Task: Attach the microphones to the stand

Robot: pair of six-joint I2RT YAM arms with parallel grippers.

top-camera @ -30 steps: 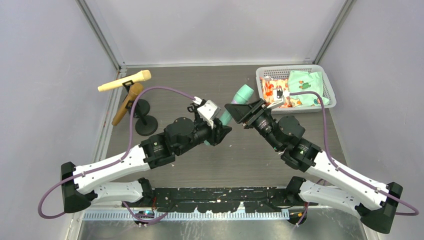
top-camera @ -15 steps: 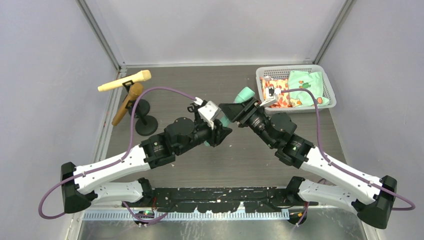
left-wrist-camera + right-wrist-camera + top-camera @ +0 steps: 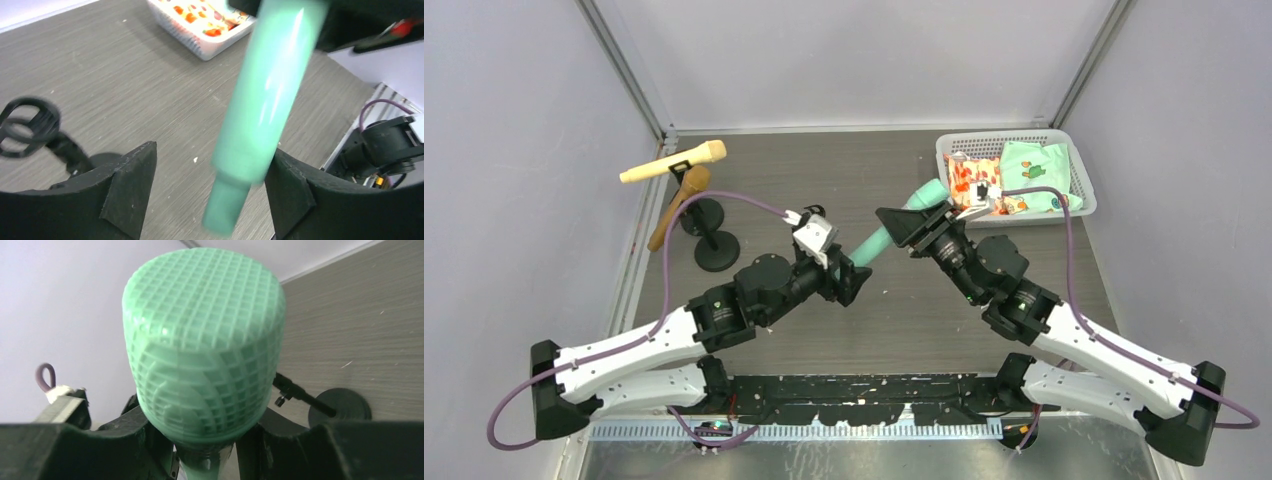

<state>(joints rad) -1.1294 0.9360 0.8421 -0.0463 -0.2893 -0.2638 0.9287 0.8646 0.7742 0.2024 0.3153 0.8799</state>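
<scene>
Microphone in hand: the mint-green plastic microphone (image 3: 892, 235) hangs slanted above the middle of the grey wood-grain bench (image 3: 824, 175). Its gridded round head points far right and its narrow tail near left.
Right jaws: the right gripper (image 3: 916, 222) is clamped on the handle just under the head and carries the whole weight.
Left jaws: the left gripper (image 3: 852, 275) stands wide on either side of the tail. In the left wrist view there is a clear gap on one side, so it has no hold.
Other microphones: the cream-yellow stick microphone (image 3: 674, 162) lies level on a stand at far left. The golden-brown stick microphone (image 3: 679, 205) slants just below it; I cannot tell how it is fastened.
Free stand: the black round-based stand (image 3: 717, 252) is just behind the left gripper, and its ring clip (image 3: 27, 125) looks empty.
Aside: the white slatted basket (image 3: 1074, 160) of patterned cloth sits far right, well apart.
Step in hand: probably a hand-over or regrip before carrying the green one left.
Doing it well: line the tail up with the ring's axis, feed the narrow end in first, and brace the stand so it does not tip.
Risk: the smooth, tapered handle may slip if it is held only near the head.
</scene>
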